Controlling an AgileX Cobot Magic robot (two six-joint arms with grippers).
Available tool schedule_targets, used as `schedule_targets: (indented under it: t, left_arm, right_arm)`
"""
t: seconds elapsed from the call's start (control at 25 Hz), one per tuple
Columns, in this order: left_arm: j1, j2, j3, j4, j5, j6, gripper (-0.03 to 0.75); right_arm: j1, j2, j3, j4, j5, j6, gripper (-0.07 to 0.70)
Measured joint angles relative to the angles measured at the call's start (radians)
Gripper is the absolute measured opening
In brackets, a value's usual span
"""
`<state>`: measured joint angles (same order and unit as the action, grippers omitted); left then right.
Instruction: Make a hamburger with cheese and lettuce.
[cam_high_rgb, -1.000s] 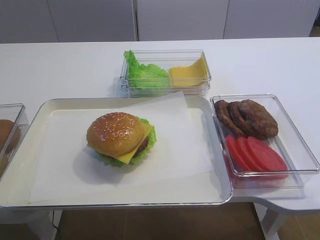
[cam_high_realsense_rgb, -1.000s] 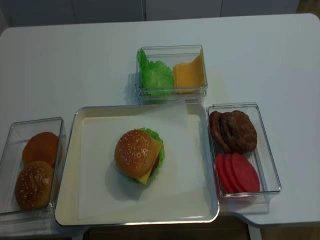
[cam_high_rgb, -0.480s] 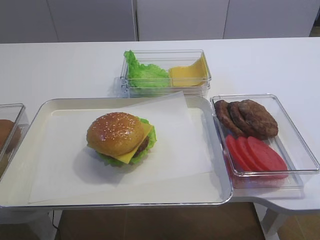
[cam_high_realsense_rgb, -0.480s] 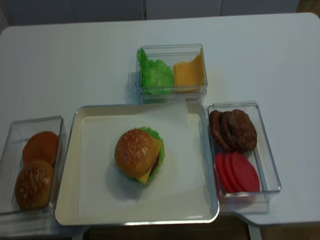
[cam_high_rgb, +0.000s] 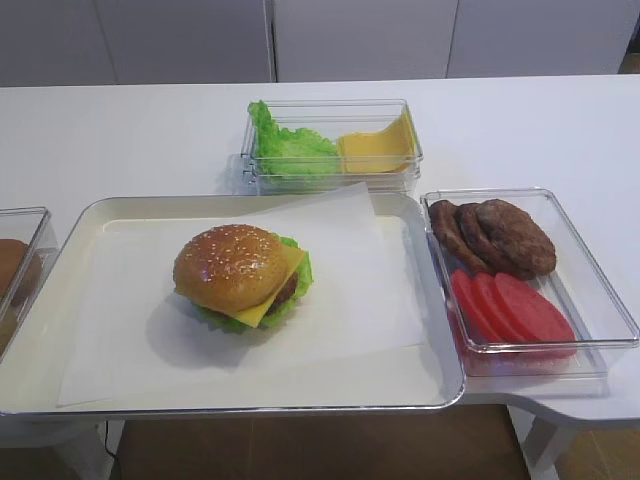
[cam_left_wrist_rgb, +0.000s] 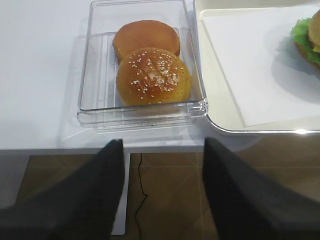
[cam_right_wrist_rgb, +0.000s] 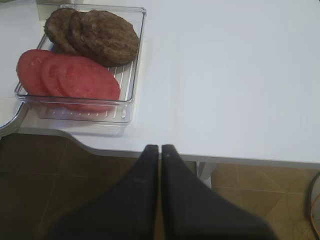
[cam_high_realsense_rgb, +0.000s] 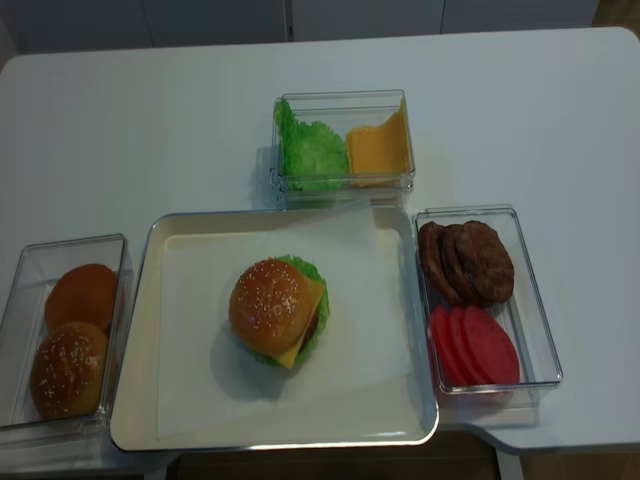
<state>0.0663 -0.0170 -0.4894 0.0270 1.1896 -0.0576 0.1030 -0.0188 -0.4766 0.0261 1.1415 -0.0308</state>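
On the paper-lined tray (cam_high_realsense_rgb: 135, 330), left of centre: one hamburger (cam_high_realsense_rgb: 275, 310), sesame bun topmost, cheese (cam_high_rgb: 278, 283) corner and lettuce (cam_high_rgb: 300, 272) frill jutting toward the patty-and-tomato box (cam_high_realsense_rgb: 535, 300); assembly appears complete. Off the tray's near edge, above table height: left gripper (cam_left_wrist_rgb: 160, 187), jaws parted, empty, before the bun box (cam_left_wrist_rgb: 95, 65); right gripper (cam_right_wrist_rgb: 160, 165), jaws pressed together, empty. Recommended handling, by judgement: keep both arms low and clear, leaving the stack undisturbed.
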Motion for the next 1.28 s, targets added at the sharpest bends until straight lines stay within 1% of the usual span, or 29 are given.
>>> schedule_targets:
  t: [1.28]
  left_arm:
    - [0.000, 0.000, 0.000, 0.000, 0.000, 0.002, 0.365]
  right_arm:
    - [0.000, 0.000, 0.000, 0.000, 0.000, 0.002, 0.007]
